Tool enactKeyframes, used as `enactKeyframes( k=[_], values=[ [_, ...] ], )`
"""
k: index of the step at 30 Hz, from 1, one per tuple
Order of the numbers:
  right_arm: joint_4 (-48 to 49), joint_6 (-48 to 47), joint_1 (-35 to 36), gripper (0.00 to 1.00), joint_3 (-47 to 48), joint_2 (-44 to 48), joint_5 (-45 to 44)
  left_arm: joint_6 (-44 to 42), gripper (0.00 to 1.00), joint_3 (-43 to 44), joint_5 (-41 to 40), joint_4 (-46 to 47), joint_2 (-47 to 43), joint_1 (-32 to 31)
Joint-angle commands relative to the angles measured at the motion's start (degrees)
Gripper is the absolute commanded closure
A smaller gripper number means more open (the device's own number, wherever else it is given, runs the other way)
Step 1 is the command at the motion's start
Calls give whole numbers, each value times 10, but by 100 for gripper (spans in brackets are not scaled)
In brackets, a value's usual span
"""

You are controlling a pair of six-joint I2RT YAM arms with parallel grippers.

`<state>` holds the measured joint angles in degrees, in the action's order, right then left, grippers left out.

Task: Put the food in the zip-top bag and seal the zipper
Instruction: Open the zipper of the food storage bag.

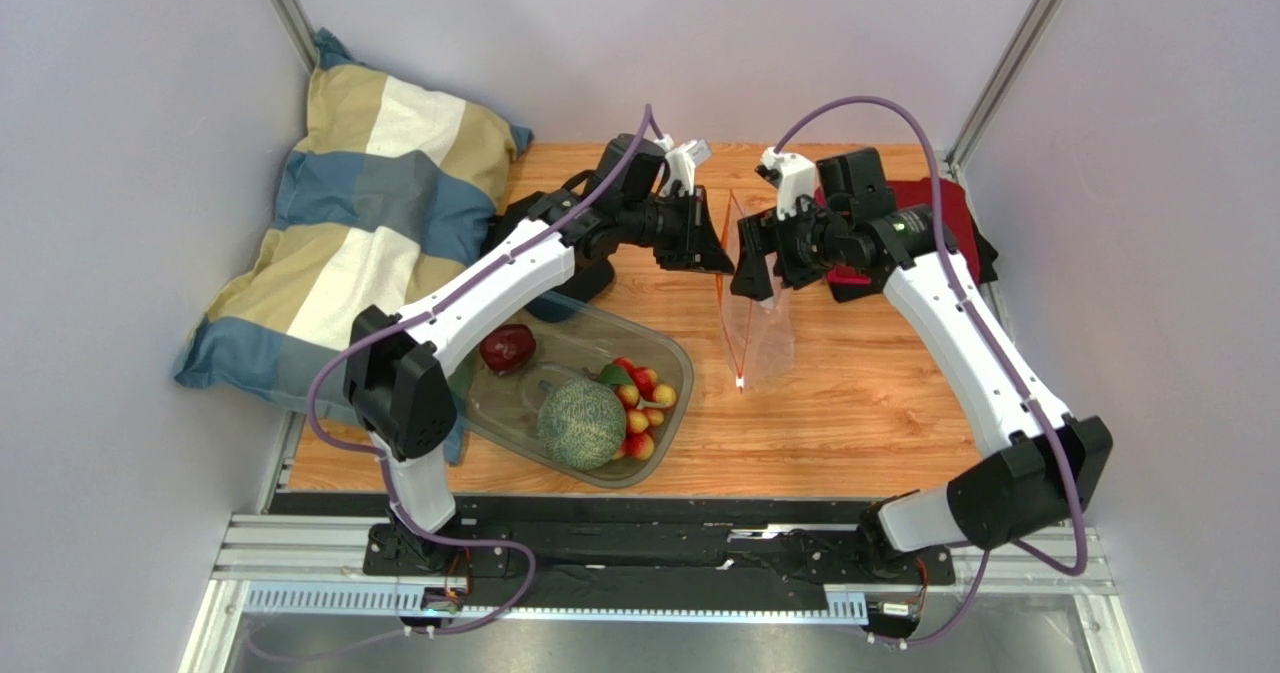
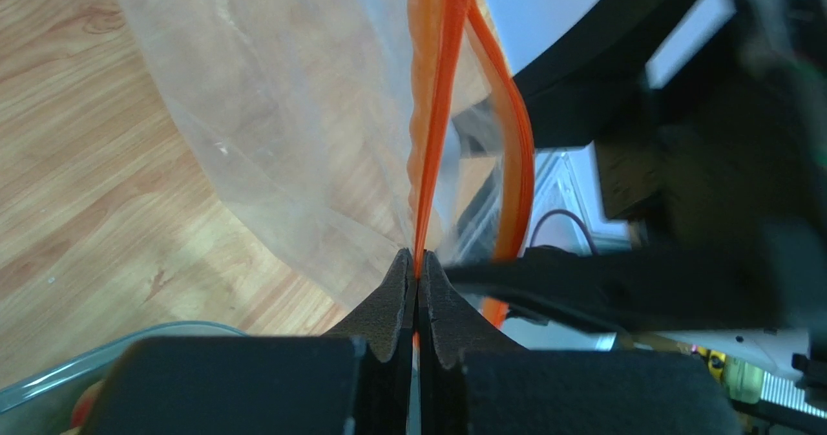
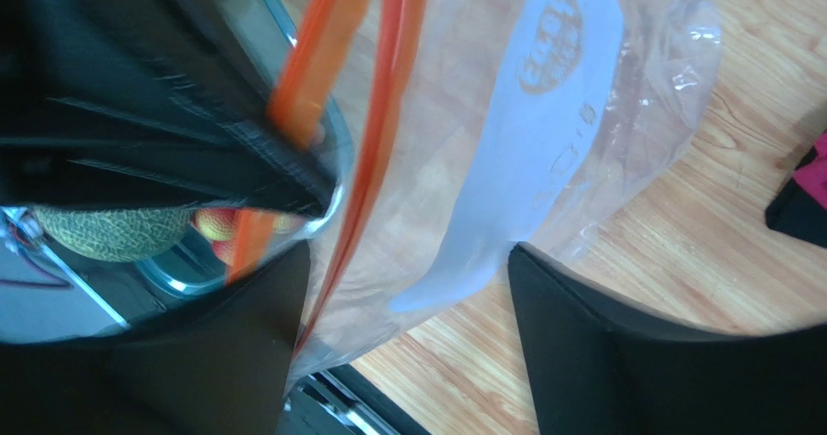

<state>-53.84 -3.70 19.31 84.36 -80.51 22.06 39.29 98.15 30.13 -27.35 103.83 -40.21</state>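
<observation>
The clear zip-top bag (image 1: pixel 756 321) hangs upright over the wooden table between both grippers. My left gripper (image 2: pixel 419 268) is shut on one side of its orange-red zipper (image 2: pixel 432 115); the other strip bows away, so the mouth gapes. My right gripper (image 3: pixel 408 299) stands open, with the bag's wall and white label (image 3: pixel 548 125) hanging between its fingers (image 3: pixel 602 348). A small white slider (image 1: pixel 742 387) sits at the zipper's low end. The food lies in a clear tub (image 1: pixel 672 355): green netted melon (image 1: pixel 582 421), dark red apple (image 1: pixel 508 348), small red-and-yellow fruits (image 1: pixel 642 397).
A striped blue, cream and tan pillow (image 1: pixel 361 223) fills the back left. A red and black cloth (image 1: pixel 954 231) lies at the back right behind the right arm. Grey walls close in on three sides.
</observation>
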Motion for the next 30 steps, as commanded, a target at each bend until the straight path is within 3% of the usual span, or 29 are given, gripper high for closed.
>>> enactKeyframes(
  k=[1, 2, 3, 5, 9, 12, 16, 20, 23, 26, 27, 29, 30],
  values=[
    [-11, -9, 0, 55, 12, -14, 20, -22, 100, 1, 33, 3, -40, -1],
    [-28, -16, -3, 67, 15, -11, 20, -31, 100, 3, 35, -9, -46, 1],
    [-40, -21, -12, 87, 16, -4, 25, -52, 100, 2, 40, -21, -50, 7],
    [-79, -30, -28, 100, 20, 15, 42, -82, 100, -2, 59, -62, -64, 31],
    [-139, -46, -73, 100, -1, 49, 139, -206, 100, 34, 49, -219, -68, 53],
    [-167, -79, -80, 100, -52, 64, 155, -290, 100, 37, 3, -281, -76, 57],
    [-143, -97, -85, 100, -110, 55, 148, -356, 100, -18, -39, -285, -80, 57],
    [-111, -77, -87, 100, -127, 27, 171, -406, 100, -51, -1, -254, -77, 58],
    [-80, -56, -86, 100, -140, 18, 178, -418, 91, -63, 27, -226, -83, 58],
    [-55, -34, -86, 100, -156, 16, 184, -464, 61, -59, 68, -238, -93, 58],
    [-51, -32, -85, 100, -160, 17, 186, -493, 41, -59, 76, -250, -101, 59],
    [-43, -22, -85, 100, -167, 18, 186, -532, 27, -70, 103, -258, -149, 58],
    [-39, -19, -86, 100, -169, 18, 185, -547, 2, -81, 104, -256, -172, 58]
  ],
)
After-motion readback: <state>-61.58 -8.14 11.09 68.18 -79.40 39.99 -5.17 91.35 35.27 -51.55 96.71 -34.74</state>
